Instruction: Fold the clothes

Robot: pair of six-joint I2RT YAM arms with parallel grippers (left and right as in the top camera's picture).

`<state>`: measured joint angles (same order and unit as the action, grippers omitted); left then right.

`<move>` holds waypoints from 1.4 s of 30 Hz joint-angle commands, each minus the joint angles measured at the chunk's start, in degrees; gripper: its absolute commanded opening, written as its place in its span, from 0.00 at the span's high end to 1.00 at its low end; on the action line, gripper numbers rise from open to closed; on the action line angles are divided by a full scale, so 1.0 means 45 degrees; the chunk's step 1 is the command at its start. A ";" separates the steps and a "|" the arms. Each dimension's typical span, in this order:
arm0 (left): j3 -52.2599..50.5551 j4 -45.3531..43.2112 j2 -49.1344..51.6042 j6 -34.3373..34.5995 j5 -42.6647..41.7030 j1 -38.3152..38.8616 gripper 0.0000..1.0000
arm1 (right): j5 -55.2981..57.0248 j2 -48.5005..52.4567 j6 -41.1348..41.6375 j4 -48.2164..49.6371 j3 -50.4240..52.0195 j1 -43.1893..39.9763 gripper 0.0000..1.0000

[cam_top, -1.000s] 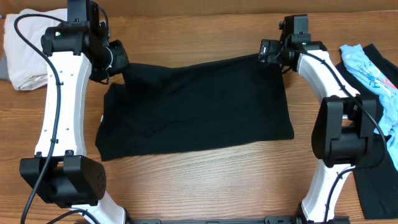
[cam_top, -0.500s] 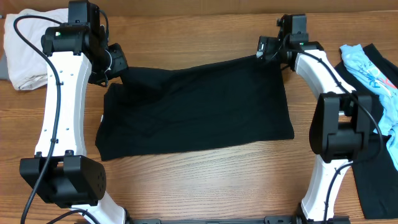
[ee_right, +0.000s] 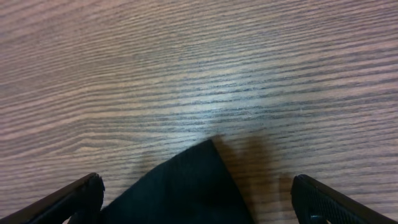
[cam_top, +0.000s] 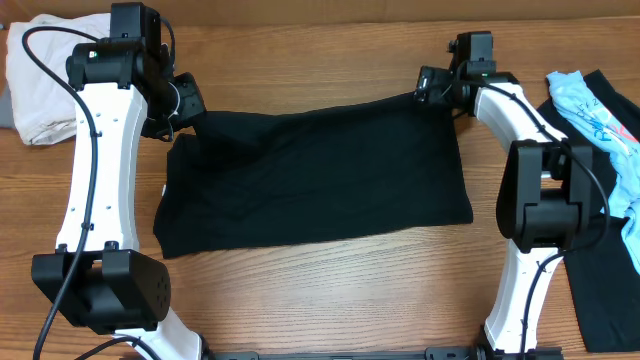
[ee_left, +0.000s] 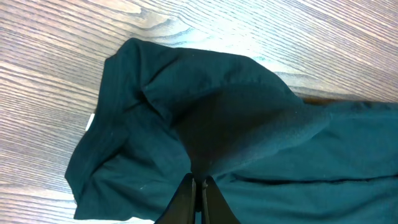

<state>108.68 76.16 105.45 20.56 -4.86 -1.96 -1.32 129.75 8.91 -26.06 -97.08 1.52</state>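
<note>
Pinching one far corner of the black garment (cam_top: 320, 175), the left gripper (ee_left: 199, 182) is clamped on it; the right gripper (ee_right: 196, 186) stands wide above the other.

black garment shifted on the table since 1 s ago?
No. The black garment keeps its outline; its lower right corner sits at the same gap from the light blue garment.

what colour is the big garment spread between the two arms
The garment is plain black, clearest in the overhead view.
</note>
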 commanded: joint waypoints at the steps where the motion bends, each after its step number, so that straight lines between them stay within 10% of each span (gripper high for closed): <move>1: -0.0073 0.0068 -0.0102 -0.0345 0.0219 -0.0083 0.96 | -0.0544 0.0316 0.0559 0.0180 -0.0277 -0.0024 0.00; 16: -0.0073 0.0049 -0.0102 -0.0549 0.0228 -0.0083 0.96 | -0.1059 0.0466 0.1035 0.0355 -0.0277 -0.0024 0.12; 37: -0.0073 0.0063 -0.0102 -0.0675 0.0223 -0.0228 0.96 | -0.0860 0.0466 0.1044 0.0447 -0.0277 -0.0068 0.95; 40: -0.0073 0.0063 -0.0102 -0.0675 0.0223 -0.0228 0.96 | -0.0724 0.0466 0.1039 0.0447 -0.0277 -0.0073 0.96; 42: -0.0073 0.0063 -0.0102 -0.0670 0.0223 -0.0228 0.96 | -0.0714 0.0466 0.1030 0.0452 -0.0277 -0.0073 0.71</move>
<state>108.68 76.36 105.45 18.87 -4.47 -2.39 -5.30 131.11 13.50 -24.49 -97.21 1.48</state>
